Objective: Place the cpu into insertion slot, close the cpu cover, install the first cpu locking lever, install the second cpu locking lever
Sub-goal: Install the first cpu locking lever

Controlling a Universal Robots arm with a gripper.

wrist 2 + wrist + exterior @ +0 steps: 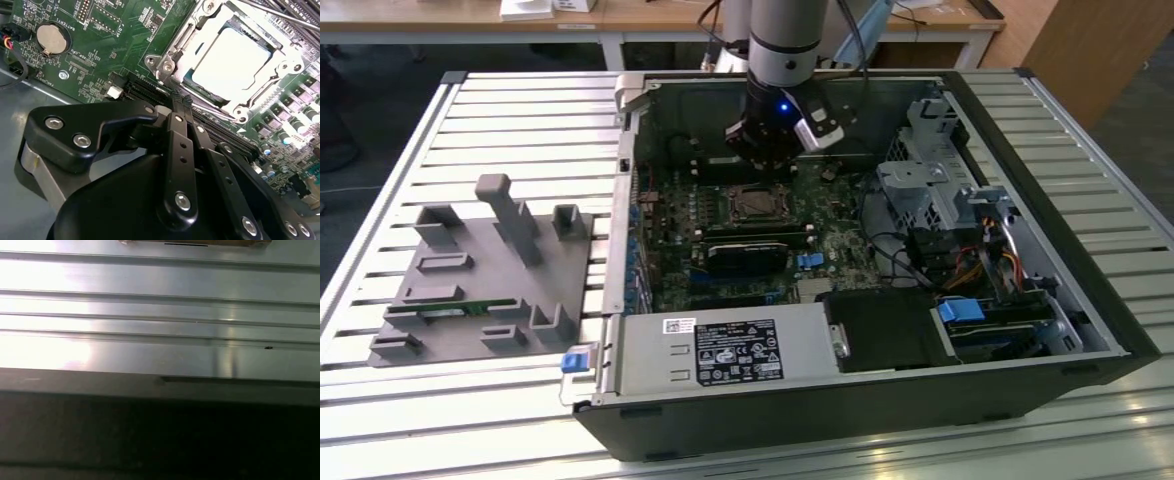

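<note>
Item, one gripper (181, 102): hanging inside the open computer case (1067, 300), just beside the socket, its fingers (176, 117) drawn together and holding nothing.

Item, one cpu (231, 60): lying flat in the insertion slot (187, 75), pale top showing.

Item, one cpu cover (175, 50): sitting down around the chip, framing it.

Item, locking levers: one thin rod (280, 12) is showing along the far side of the socket; the second I cannot make out.

Handling note, as a judgement: a lever wants pressing down and tucking sideways under its hook, keeping the closed tips off the chip and the green board (120, 35).

Item, one grey fixture block (480, 280): resting on the desk (400, 400) beside the case.
</note>
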